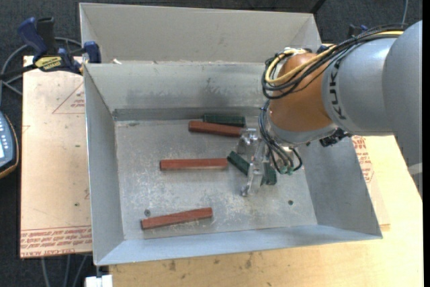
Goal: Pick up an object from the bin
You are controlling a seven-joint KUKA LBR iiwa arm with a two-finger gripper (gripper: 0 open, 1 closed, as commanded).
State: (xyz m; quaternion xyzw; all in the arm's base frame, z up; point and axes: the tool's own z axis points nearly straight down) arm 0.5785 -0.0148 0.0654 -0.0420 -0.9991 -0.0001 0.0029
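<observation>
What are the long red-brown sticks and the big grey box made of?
The red-brown sticks look like painted wood or dull plastic: flat colour, square edges, no shine. I can't tell which. The grey box looks like bare sheet metal: folded flat walls, scuffed matt floor.

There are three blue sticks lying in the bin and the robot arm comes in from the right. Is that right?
Not quite: the camera view shows the sticks are reddish-brown, not blue: back stick, middle stick, front stick. They lie in the bin, and the arm comes in from the right.
</observation>
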